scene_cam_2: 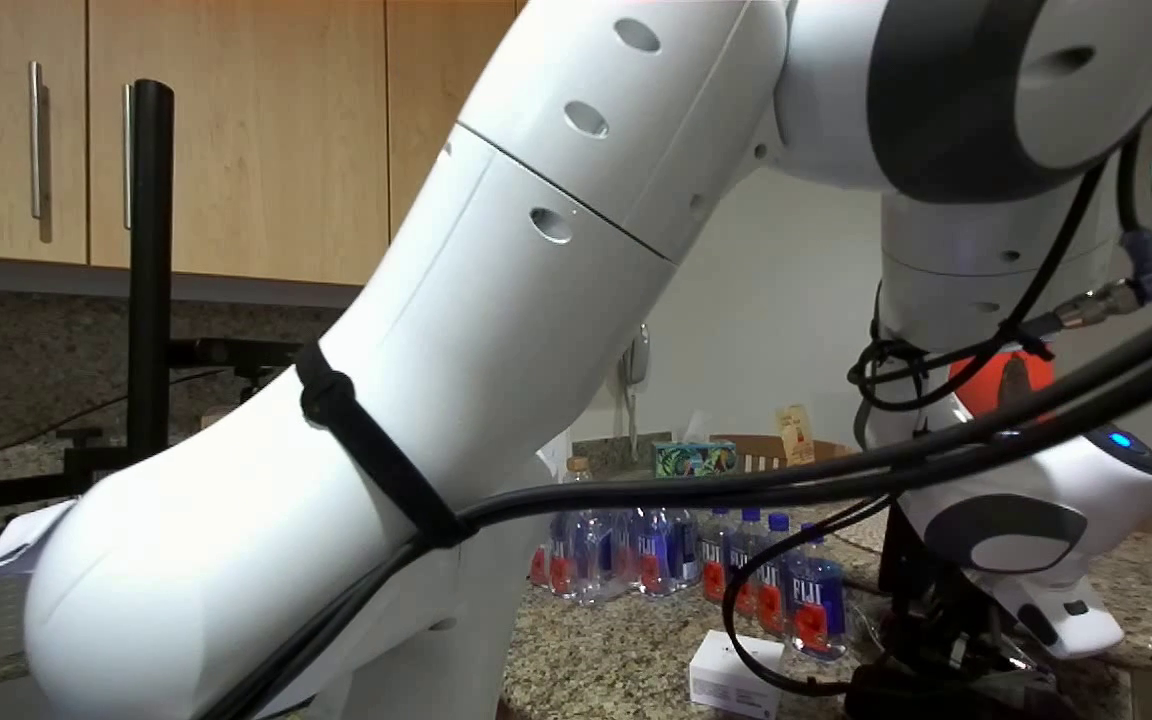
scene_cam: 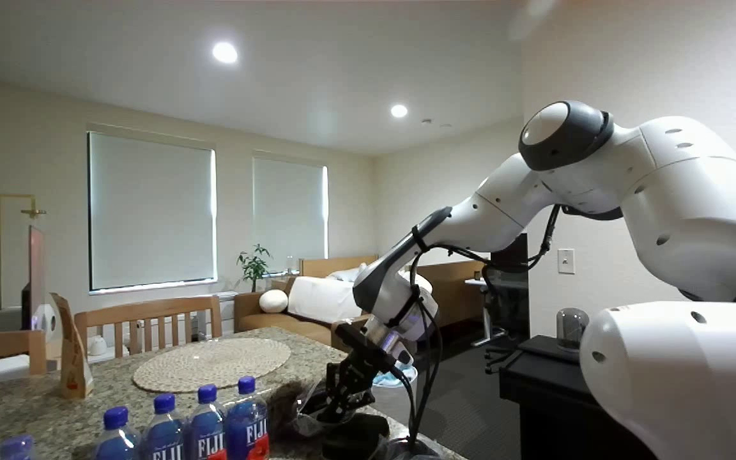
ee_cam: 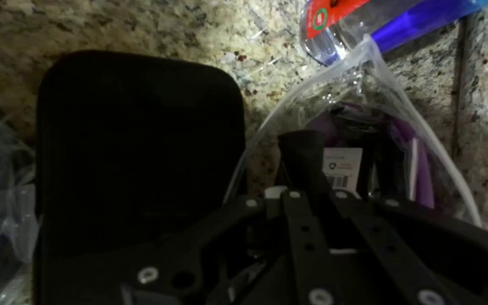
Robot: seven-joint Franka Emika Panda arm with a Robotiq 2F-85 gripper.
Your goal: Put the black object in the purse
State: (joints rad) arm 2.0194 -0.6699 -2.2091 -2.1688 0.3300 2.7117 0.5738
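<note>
A clear pouch with a pale rim (ee_cam: 324, 75) stands open in the wrist view and best fits the purse. It also shows in an exterior view (scene_cam: 304, 421). It holds purple and dark items and a white label (ee_cam: 345, 159). My gripper (ee_cam: 318, 195) is at the mouth of the pouch, and it also shows in an exterior view (scene_cam: 326, 407). Its fingers are close together around a dark, flared black object (ee_cam: 303, 154) that points into the pouch. The finger pads are hidden in shadow. A large black rounded case (ee_cam: 142, 127) lies beside the pouch.
Several water bottles (scene_cam: 207, 425) stand close to the pouch, and one bottle (ee_cam: 333, 25) is right behind it. A clear bag (ee_cam: 4, 190) lies left of the black case. A white box (scene_cam_2: 734, 675) and a woven mat (scene_cam: 214, 364) lie on the granite counter.
</note>
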